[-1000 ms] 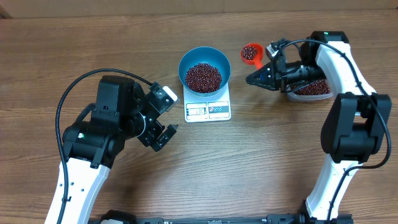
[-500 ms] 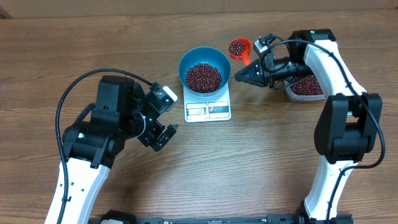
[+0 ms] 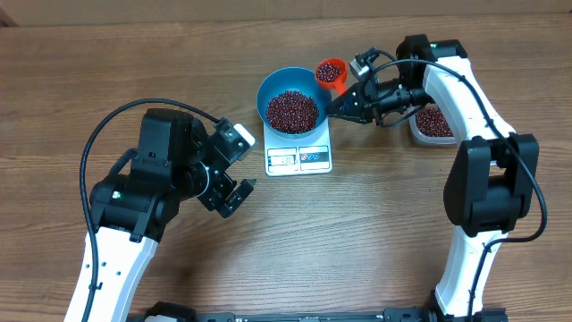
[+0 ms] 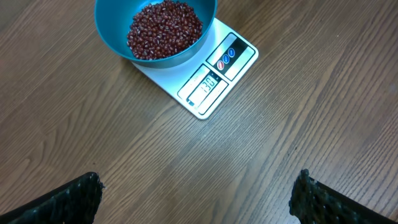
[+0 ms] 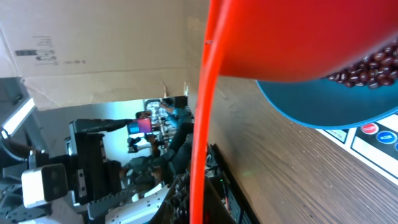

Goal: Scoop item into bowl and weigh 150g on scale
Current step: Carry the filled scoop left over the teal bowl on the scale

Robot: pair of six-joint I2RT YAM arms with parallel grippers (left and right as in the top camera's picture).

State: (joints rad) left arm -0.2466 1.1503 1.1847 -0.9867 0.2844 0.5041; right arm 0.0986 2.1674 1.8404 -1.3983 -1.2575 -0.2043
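Note:
The blue bowl (image 3: 268, 89) stands on the white scale (image 3: 299, 158) and holds a heap of dark red beans (image 3: 292, 109). My right gripper (image 3: 342, 105) is shut on the handle of a red scoop (image 3: 331, 72), which carries beans and hangs just past the bowl's right rim. In the right wrist view the scoop (image 5: 280, 37) fills the top, above the bowl (image 5: 323, 106). My left gripper (image 3: 243, 168) stands open and empty over the table, left of the scale. The left wrist view shows the bowl (image 4: 109, 28) and the scale (image 4: 214, 81) ahead of it.
A clear plastic tub (image 3: 433, 121) with more beans sits at the right, partly under my right arm. My left arm's body lies over the table's left front part.
My right arm has carried the loaded scoop leftward, from beside the tub to the bowl's right rim. The left arm has not moved.

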